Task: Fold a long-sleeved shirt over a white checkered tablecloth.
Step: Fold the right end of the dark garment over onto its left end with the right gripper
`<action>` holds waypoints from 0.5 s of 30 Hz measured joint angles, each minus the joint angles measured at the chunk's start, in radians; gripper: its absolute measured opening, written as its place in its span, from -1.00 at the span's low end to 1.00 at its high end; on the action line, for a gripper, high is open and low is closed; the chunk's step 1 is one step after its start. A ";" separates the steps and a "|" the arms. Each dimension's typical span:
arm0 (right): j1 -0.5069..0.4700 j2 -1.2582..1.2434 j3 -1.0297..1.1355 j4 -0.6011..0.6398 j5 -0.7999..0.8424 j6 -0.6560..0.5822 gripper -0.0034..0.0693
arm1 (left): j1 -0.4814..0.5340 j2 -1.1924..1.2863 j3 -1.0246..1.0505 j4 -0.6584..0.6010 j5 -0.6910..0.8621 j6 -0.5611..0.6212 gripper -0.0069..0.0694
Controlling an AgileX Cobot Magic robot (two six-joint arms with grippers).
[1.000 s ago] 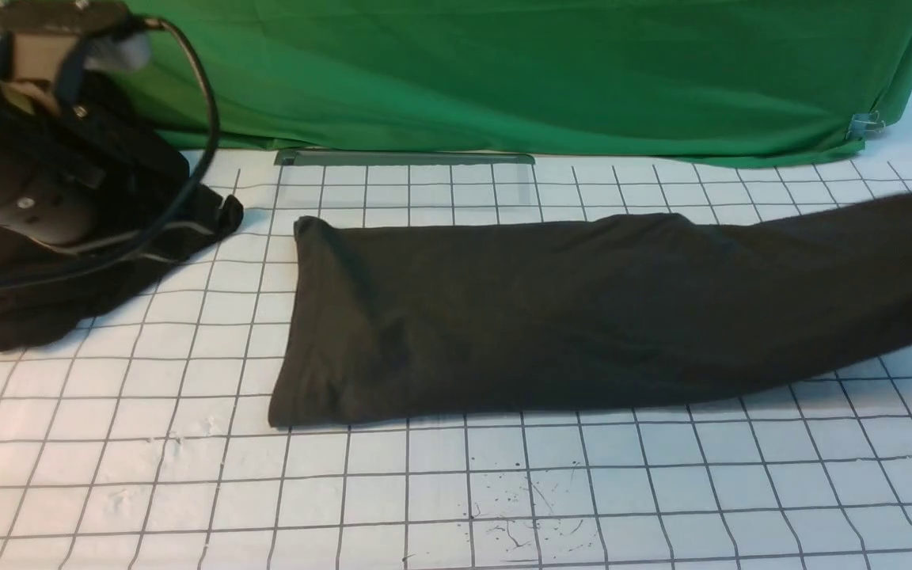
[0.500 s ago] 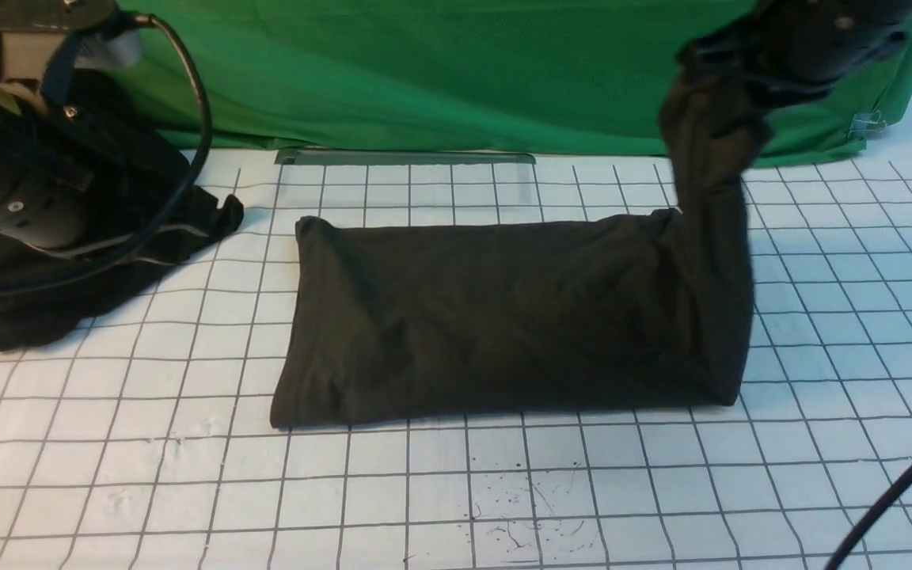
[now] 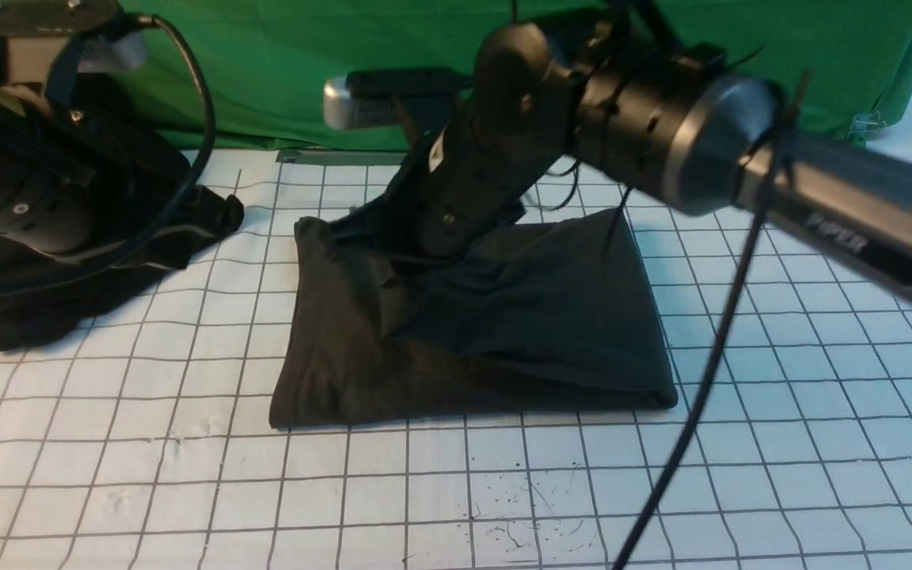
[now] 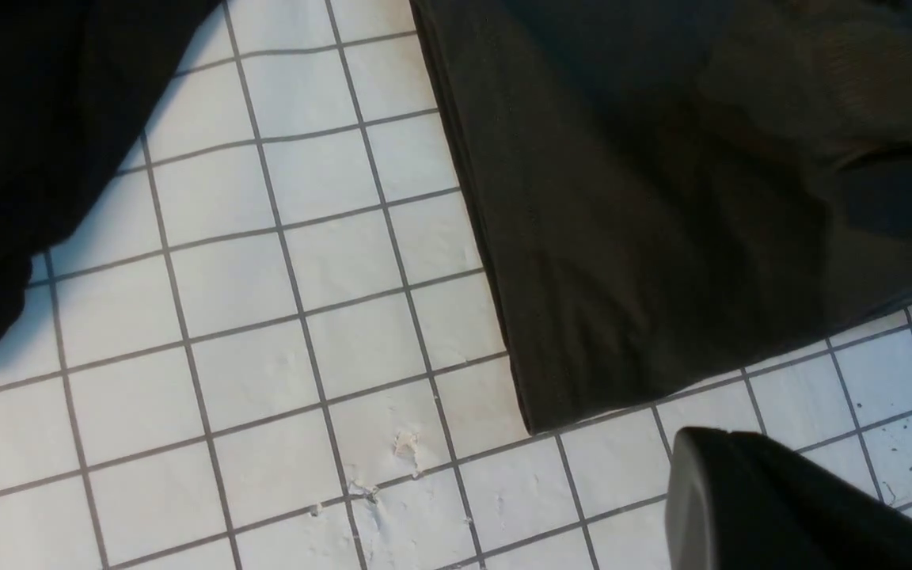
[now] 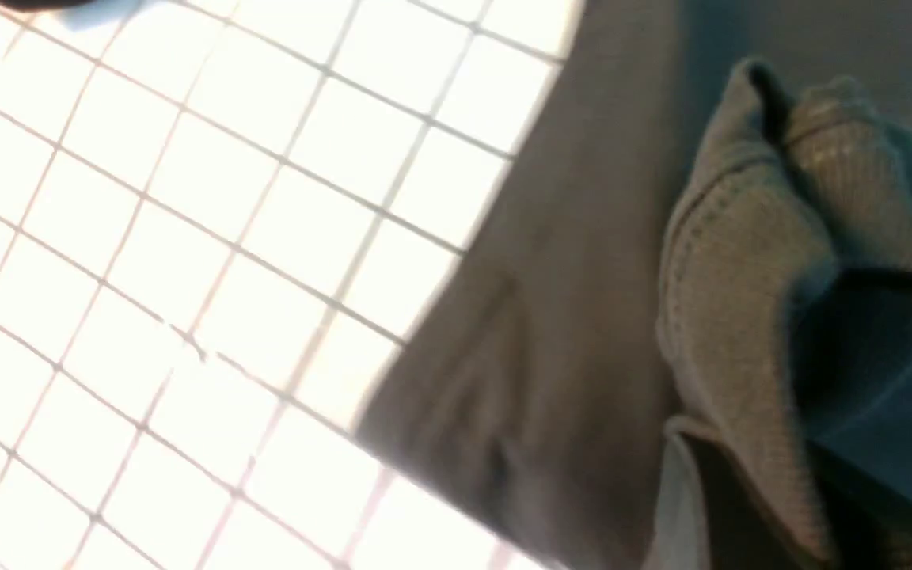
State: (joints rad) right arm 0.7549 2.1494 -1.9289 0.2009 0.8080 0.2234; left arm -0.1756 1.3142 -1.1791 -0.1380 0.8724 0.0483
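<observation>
The long-sleeved shirt (image 3: 503, 332), dark charcoal, lies in the middle of the white checkered tablecloth (image 3: 503, 491). Its right part is folded back over the left part. My right arm (image 3: 503, 150) reaches across it, wrist down near the shirt's far left corner. In the right wrist view the right gripper (image 5: 701, 475) is shut on a ribbed edge of the shirt (image 5: 741, 301), just above the lower layer. My left arm (image 3: 20, 182) stays at the far left. The left gripper (image 4: 721, 434) is shut and empty, hovering over the tablecloth (image 4: 266, 317) beside the shirt's near left corner (image 4: 583, 356).
A blacker garment (image 3: 92, 293) lies bunched under the left arm at the far left. Green fabric (image 3: 424, 71) hangs along the back, with a grey strip (image 3: 404, 157) at its foot. The right arm's cable (image 3: 701, 396) hangs down across the shirt's right side.
The right arm lifted the shirt's right end and carried it left across the body, then came down near the left end. The shirt is about half as long. The left arm barely moved.
</observation>
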 joint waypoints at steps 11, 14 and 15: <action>0.029 0.074 0.000 0.095 -0.120 -0.019 0.37 | 0.000 0.000 0.028 -0.002 -0.004 0.000 -0.83; 0.006 0.016 -0.001 0.091 -0.065 -0.119 0.41 | 0.000 0.000 0.034 -0.002 -0.006 0.000 -0.83; 0.003 0.011 -0.002 0.091 -0.065 -0.125 0.41 | 0.000 0.000 0.034 -0.002 -0.006 0.000 -0.83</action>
State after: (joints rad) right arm 0.7582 2.1602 -1.9314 0.2915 0.7428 0.0980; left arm -0.1756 1.3142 -1.1451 -0.1403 0.8662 0.0483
